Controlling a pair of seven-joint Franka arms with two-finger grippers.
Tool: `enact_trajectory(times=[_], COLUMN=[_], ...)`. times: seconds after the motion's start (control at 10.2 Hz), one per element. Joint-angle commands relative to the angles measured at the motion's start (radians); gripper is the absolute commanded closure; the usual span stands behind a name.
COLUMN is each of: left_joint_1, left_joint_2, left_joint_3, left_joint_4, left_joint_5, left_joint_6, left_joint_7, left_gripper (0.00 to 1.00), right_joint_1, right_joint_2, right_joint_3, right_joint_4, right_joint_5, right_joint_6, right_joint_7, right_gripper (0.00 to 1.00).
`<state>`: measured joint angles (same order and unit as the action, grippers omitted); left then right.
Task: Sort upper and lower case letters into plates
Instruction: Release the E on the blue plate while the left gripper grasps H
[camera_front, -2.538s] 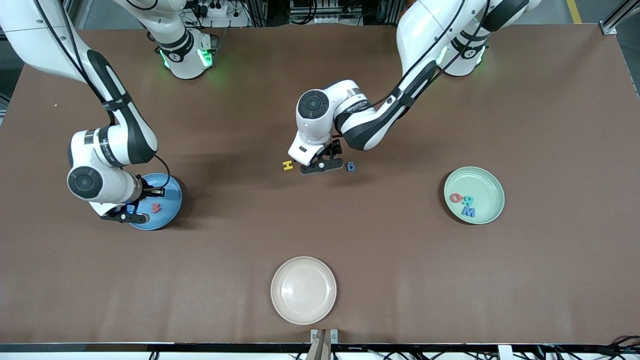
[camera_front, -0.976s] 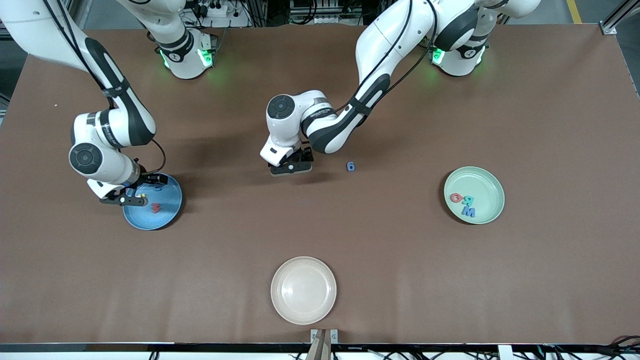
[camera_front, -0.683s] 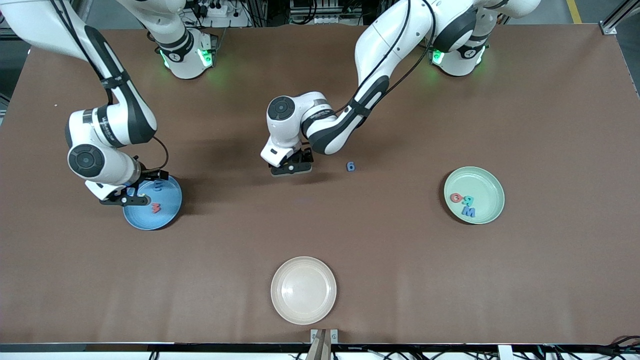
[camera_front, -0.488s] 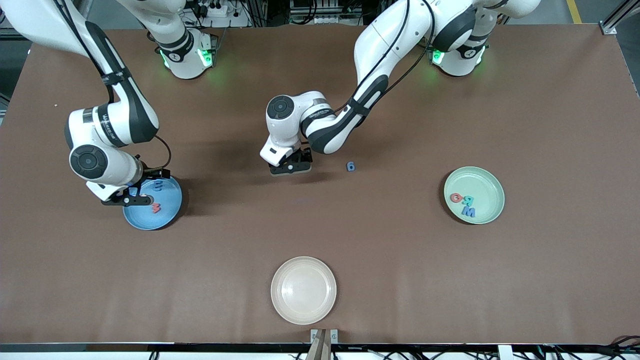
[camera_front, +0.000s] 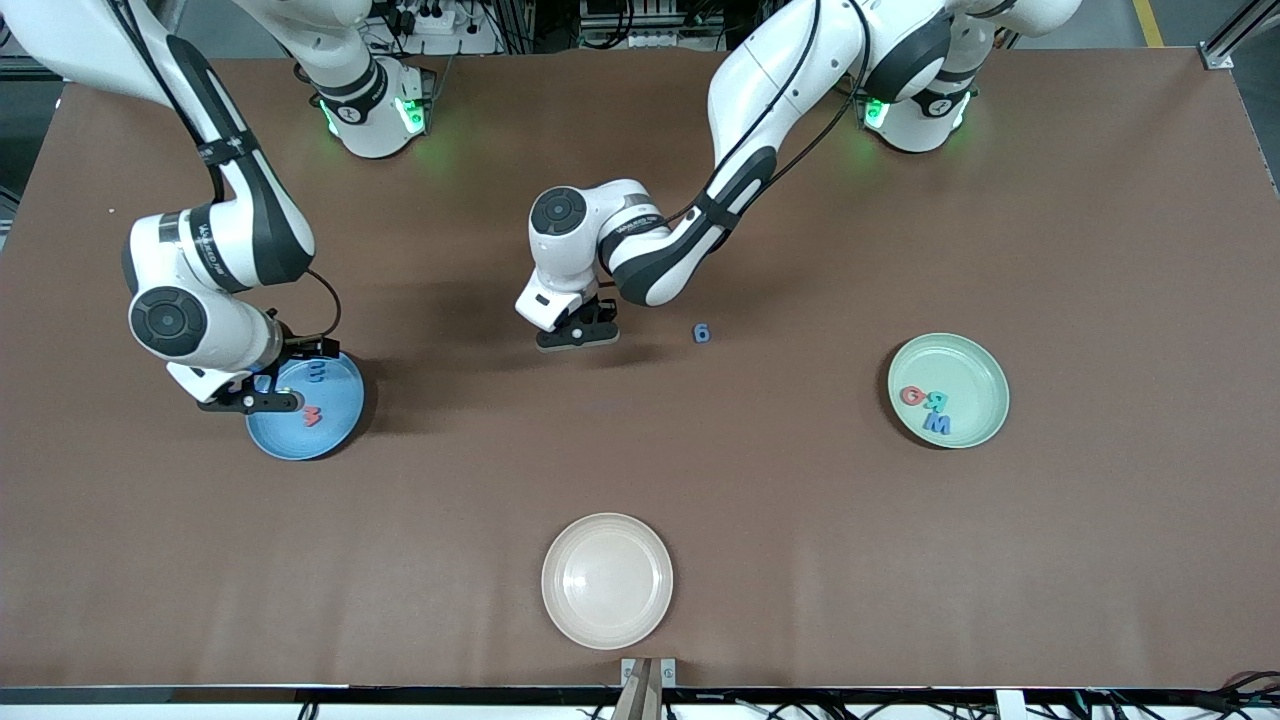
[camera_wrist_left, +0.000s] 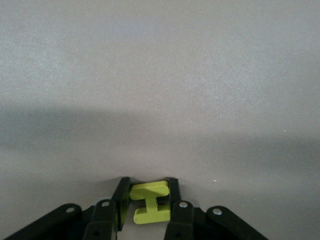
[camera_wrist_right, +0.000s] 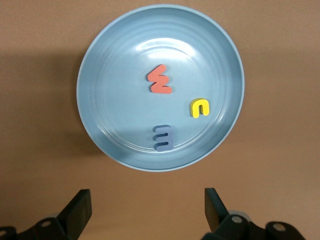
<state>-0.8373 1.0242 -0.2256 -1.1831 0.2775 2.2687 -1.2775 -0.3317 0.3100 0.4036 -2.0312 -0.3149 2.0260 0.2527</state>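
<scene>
- Blue plate (camera_wrist_right: 100, 60), toward the right arm's end of the counter (camera_front: 1100, 250): holds red m (camera_wrist_right: 160, 80), yellow n (camera_wrist_right: 199, 107), blue m (camera_wrist_right: 163, 137).
- Green plate (camera_front: 985, 372), toward the left arm's end: holds red G (camera_front: 911, 395), teal R (camera_front: 935, 402), blue W (camera_front: 937, 424).
- Left end effector (camera_wrist_left: 146, 197) mid-counter, clenched on yellow H (camera_wrist_left: 148, 202).
- Right end effector (camera_wrist_right: 147, 212) released, over the blue plate's edge.
- Blue letter (camera_front: 702, 333) remains loose on the counter, unsorted; cannot tell its reading.
- Cream plate (camera_front: 560, 610) nearest the camera; no brands legible.

Left arm: reaches from its base to mid-table, wrist bent down.
Left gripper (camera_wrist_left: 145, 207): low at the table (camera_front: 800, 520), fingers (camera_wrist_left: 121, 196) pinched on the yellow H (camera_wrist_left: 149, 201).
Right arm: elbow bent, wrist turned down.
Right gripper (camera_wrist_right: 147, 212): above the table's right-arm end, fingers (camera_wrist_right: 79, 208) spread wide, holding nothing.
</scene>
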Motion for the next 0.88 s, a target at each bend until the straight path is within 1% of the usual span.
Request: enact_trajectory(times=[0.0,0.2,0.39,0.49,0.59,0.68,0.78], left_joint_1=[0.010,0.064,0.177,0.251,0.329,0.433,0.520], left_joint_2=[-0.028,-0.106,-0.218,-0.283,-0.358,-0.451,-0.543], left_joint_3=[0.028,0.012,-0.053,-0.078,-0.098,-0.104,-0.104], left_joint_4=[-0.004,-0.007,-0.009,-0.013,-0.044,-0.108,-0.191], left_joint_5=[-0.017,-0.037,-0.067,-0.084,-0.110,-0.188,-0.234], left_joint_6=[-0.027,-0.145,-0.281,-0.366,-0.433,-0.460,-0.475], left_joint_7=[-0.019,-0.008,0.029,0.100,0.188,0.286,0.396], left_gripper=[1.00,1.00,1.00,1.00,1.00,1.00,1.00], right_joint_1=[-0.018,-0.018,-0.018,-0.010,-0.006,0.000,0.011], right_joint_2=[-0.032,-0.034,-0.035,-0.038,-0.038,-0.037,-0.037], right_joint_3=[0.020,0.037,0.043,0.047,0.084,0.107,0.136], right_joint_4=[-0.011,-0.009,0.002,0.003,0.006,0.006,0.006], right_joint_5=[0.034,0.054,0.091,0.115,0.129,0.129,0.129], right_joint_6=[-0.020,-0.015,-0.013,-0.016,-0.016,-0.019,-0.020], right_joint_7=[-0.007,-0.006,-0.001,0.005,0.010,0.066,0.138], right_gripper=[0.00,0.00,0.00,0.00,0.00,0.00,0.00])
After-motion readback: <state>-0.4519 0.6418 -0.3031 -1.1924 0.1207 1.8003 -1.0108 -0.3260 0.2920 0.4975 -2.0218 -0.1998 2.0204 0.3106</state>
